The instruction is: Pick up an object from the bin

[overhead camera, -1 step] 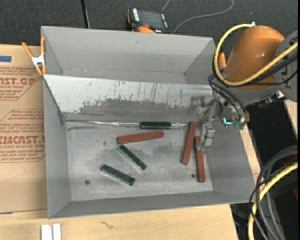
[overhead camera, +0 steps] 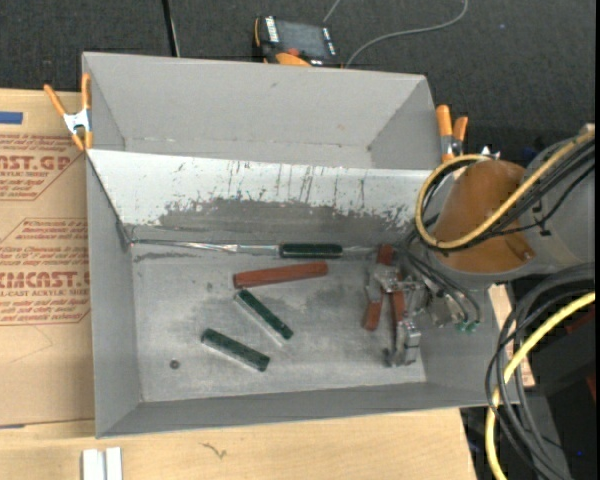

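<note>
Here, the gripper [overhead camera: 398, 320] sits low at the 3 o'clock side of the bin [overhead camera: 115, 318]; whether it is open or closed I cannot tell. A short red stick [overhead camera: 372, 314] lies just beside it at 9 o'clock, possibly touching. Near the centre lie a long red stick [overhead camera: 280, 274] and green sticks [overhead camera: 264, 315].

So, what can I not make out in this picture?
Camera view:
1. Whether the gripper holds the red piece beside it: the metal parts there run together.
2. The red bit further back: partly behind the arm.
3. The dark speck, front left: too small to name.
</note>
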You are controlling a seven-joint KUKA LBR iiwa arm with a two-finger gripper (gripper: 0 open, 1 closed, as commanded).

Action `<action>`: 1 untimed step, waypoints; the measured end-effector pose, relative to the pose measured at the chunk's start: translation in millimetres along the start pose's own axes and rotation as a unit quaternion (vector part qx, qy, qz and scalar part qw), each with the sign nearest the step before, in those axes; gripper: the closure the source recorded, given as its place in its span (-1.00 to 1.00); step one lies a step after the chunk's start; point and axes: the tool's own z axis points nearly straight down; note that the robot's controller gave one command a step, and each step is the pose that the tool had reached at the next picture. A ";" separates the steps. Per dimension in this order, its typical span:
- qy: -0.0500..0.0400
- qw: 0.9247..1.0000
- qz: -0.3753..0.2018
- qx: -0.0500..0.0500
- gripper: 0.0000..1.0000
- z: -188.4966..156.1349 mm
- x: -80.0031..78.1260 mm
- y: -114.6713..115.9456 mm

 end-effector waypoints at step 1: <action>-0.001 1.000 -0.001 0.001 -1.00 -3.2 -1.3 0.3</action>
